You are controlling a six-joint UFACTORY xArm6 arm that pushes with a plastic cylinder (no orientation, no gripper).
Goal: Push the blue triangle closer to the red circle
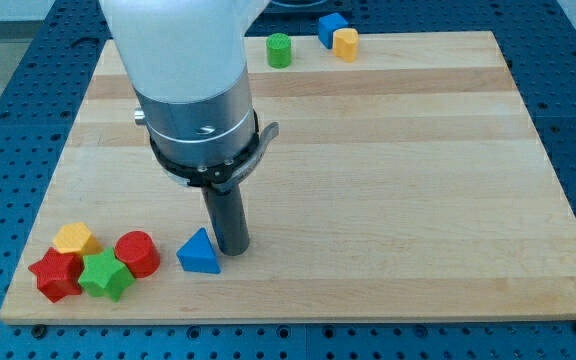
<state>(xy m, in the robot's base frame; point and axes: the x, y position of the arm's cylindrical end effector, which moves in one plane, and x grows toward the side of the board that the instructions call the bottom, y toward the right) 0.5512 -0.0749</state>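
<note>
The blue triangle (199,252) lies near the board's bottom edge at the view's lower left. The red circle (137,253) stands a short way to its left, with a small gap between them. My tip (232,248) rests on the board right against the triangle's right side. The white and silver arm body rises above it and hides part of the board's upper left.
A yellow block (74,240), a red star-shaped block (55,275) and a green star-shaped block (105,276) crowd just left of the red circle. A green cylinder (279,50), a blue cube (330,28) and a yellow block (345,44) sit at the board's top edge.
</note>
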